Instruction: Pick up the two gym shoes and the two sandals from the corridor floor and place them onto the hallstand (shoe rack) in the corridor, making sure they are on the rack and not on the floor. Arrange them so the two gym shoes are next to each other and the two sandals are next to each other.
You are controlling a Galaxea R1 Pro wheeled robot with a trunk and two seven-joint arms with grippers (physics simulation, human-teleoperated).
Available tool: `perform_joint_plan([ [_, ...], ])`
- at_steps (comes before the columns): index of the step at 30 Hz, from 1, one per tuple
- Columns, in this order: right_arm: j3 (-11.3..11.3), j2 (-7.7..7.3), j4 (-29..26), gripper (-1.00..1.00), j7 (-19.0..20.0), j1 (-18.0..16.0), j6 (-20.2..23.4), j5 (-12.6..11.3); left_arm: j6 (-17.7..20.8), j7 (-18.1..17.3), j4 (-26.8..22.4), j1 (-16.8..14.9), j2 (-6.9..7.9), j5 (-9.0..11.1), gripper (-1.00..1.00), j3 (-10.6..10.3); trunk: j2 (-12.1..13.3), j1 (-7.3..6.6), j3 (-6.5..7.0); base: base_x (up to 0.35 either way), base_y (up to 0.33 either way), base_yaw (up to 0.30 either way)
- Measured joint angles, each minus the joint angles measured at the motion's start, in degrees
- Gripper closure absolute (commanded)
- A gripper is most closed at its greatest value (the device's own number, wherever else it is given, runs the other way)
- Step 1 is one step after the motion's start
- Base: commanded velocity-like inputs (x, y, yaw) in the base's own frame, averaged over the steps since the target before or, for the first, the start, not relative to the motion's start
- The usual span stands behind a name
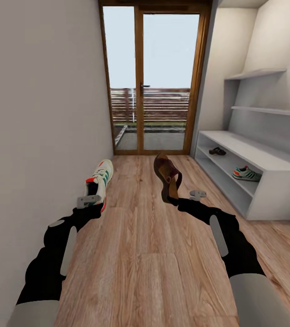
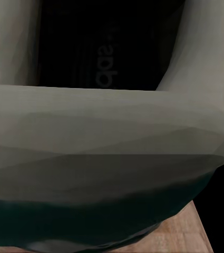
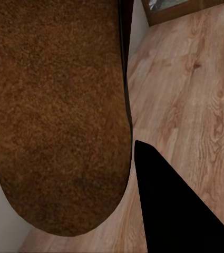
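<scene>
The corridor floor, light wood plank, runs up to a glazed wooden door at 12 o'clock in the head view. Along the wall from 2 to 3 o'clock stands the pale grey hallstand, with two staggered upper shelves above its long low shelves. In its upper open shelf a dark sandal on the rack sits toward the far end, and a gym shoe on the rack sits well apart from it, nearer the robot.

The left arm reaches to 10 o'clock; the left gripper has its jaws clamped on the heel of the held gym shoe, which is lifted off the floor with its toe pointing away toward the door. The left wrist view shows that shoe's pale inner wall close up.

The right gripper, near centre, has its jaws clamped on the held sandal, standing nearly upright above the floor. In the right wrist view its tan footbed sits beside a dark finger.
</scene>
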Motion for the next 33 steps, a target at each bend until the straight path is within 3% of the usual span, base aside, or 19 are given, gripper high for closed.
perform_joint_plan([
  [33,0.02,0.00,-0.08,1.00,0.00,0.00,0.00,-0.01,0.00,0.00,0.62,0.00,0.00,0.00,1.00,0.00,0.00,0.00,0.00,0.344,0.000,0.000],
])
